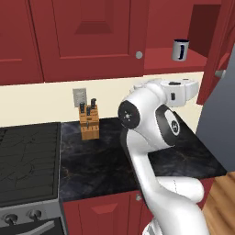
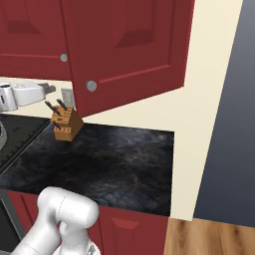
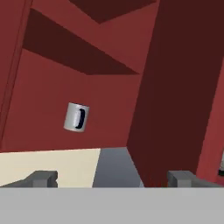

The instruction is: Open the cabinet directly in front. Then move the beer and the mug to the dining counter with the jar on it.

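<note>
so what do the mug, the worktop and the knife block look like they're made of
The mug: looks like glazed ceramic, pale grey body with a dark handle, though flat rendering leaves it open. The worktop: polished black stone, judging by its pale marbled veins. The knife block: light brown wood with a matte finish, dark knife handles sticking out of the top.

knife block (image 1: pixel 89 121) upright on black worktop (image 1: pixel 110 160) | stove (image 1: pixel 27 160) left | outlet (image 1: pixel 79 97) behind
</note>
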### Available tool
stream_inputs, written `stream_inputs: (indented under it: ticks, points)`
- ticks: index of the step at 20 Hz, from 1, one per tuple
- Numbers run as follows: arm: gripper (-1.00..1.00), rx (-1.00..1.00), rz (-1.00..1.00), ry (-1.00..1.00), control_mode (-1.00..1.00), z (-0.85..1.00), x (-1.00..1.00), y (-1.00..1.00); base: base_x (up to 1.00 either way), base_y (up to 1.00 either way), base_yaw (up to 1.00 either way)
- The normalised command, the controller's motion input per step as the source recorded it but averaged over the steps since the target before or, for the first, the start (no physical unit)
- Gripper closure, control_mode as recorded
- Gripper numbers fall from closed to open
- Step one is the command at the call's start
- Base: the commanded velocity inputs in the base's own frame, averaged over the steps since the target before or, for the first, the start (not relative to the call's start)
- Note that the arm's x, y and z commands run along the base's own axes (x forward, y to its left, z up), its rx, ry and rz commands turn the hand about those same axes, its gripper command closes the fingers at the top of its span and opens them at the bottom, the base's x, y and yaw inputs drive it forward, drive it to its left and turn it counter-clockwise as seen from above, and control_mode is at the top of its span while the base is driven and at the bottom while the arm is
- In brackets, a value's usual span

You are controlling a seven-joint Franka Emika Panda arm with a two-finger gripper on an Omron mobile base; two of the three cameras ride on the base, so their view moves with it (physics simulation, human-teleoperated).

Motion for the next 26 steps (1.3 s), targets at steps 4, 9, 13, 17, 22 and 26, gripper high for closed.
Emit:
stream_inputs:
  ticks: [4, 9, 13, 17, 22, 26]
  points:
    - [-1.0, 0.01, -0.05, 0.23, -1.0, -0.01, 0.6, -0.24, 0.0, 0.0, 0.0]
    - [-1.0, 0.03, 0.0, 0.04, -1.0, 0.0, 0.06, -0.29, 0.0, 0.0, 0.0]
    - [-1.0, 0.03, 0.0, 0.0, -1.0, -0.01, 0.0, -0.51, 0.0, 0.0, 0.0]
    - [-1.0, 0.0, 0.0, 0.0, -1.0, -0.14, 0.0, -0.58, 0.0, 0.0, 0.0]
    - [-1.0, 0.0, -0.03, 0.0, -1.0, -0.17, 0.0, -0.75, 0.0, 0.0, 0.0]
    - [-1.0, 0.01, -0.12, 0.0, -1.0, -0.13, -0.14, -0.97, 0.0, 0.0, 0.0]
